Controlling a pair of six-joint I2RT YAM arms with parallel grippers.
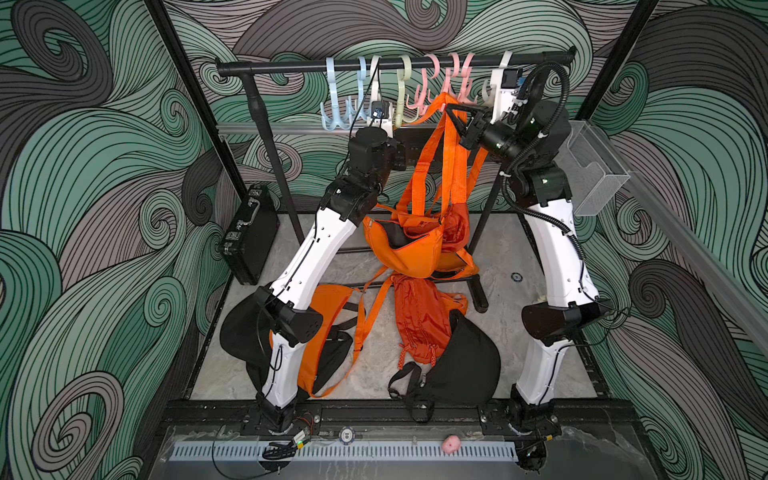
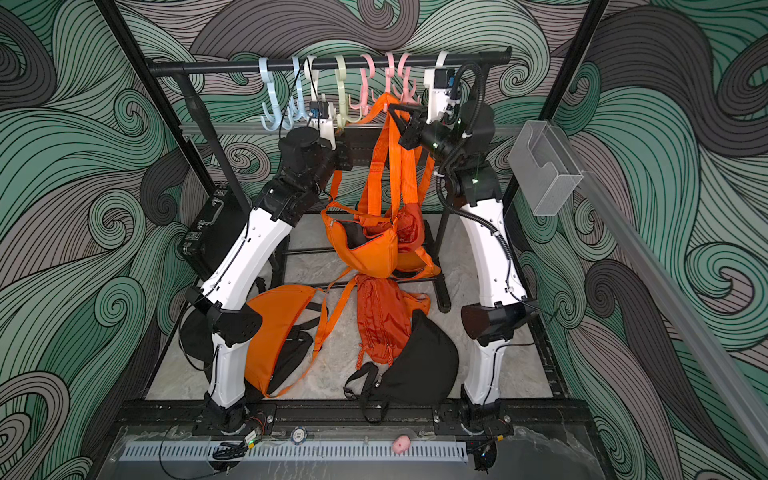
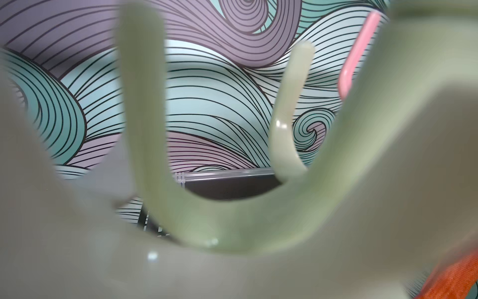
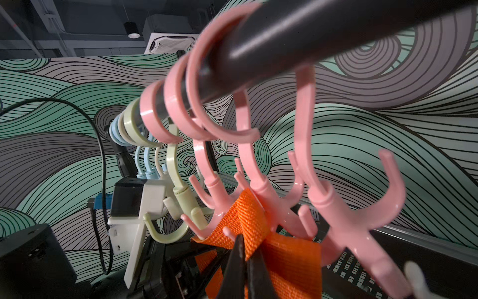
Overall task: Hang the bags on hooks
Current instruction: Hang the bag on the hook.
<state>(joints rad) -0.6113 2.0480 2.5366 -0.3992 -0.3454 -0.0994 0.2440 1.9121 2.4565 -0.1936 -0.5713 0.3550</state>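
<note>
We clamp the strap (image 4: 248, 220) in the right gripper (image 4: 245, 248) to seat it on the pink hook (image 4: 269, 196); the left gripper (image 1: 390, 124) sits clenched beside the green hook (image 3: 287, 124).

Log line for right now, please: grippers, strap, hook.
right gripper: shut on orange strap at pink hook | left gripper: shut, beside green hook | orange bag: suspended below rail | status: not yet released

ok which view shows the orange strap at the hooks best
Right wrist view: the orange woven strap, close-up among the pink plastic hooks. Both top views show it small; left wrist view, only a blurred corner.
</note>
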